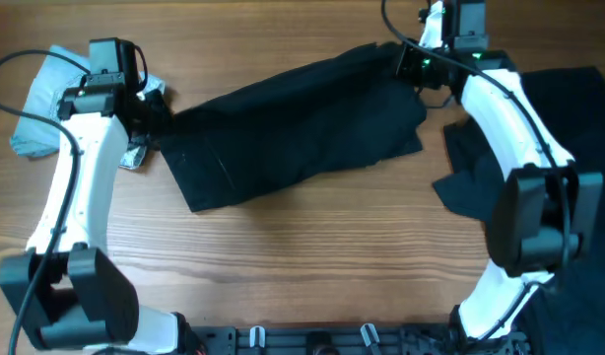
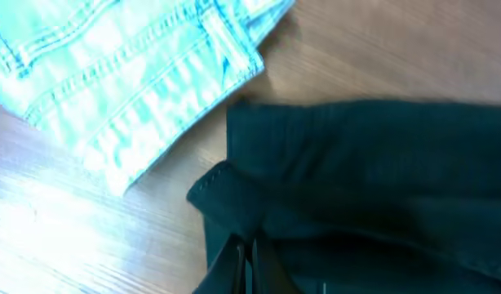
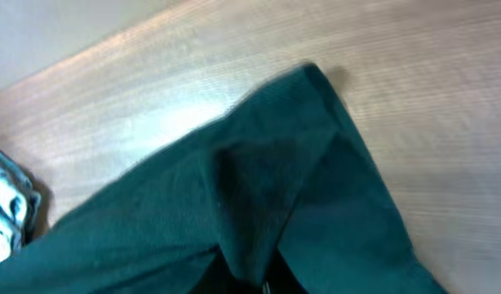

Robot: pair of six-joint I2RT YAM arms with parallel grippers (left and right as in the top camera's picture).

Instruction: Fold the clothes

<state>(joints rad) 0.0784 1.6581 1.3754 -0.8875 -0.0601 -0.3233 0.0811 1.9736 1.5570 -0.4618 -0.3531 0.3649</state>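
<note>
The shorts point(image 1: 293, 123) lie between denim pair point(image 1: 32, 116) and garments point(image 1: 590, 108).

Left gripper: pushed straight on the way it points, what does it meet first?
The black shorts it pinches; beyond their edge, bare table. The denim pair looks left of that line, depth unclear.

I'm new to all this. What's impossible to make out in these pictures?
- Left hand: left wrist view, bottom edge and black shorts hide its grip.
- Right hand: overhead, tucked into the shorts; grip unclear.
- Dark pile: overhead, cut by right edge, under right arm.
- Denim shorts: overhead, partly behind left arm.
</note>
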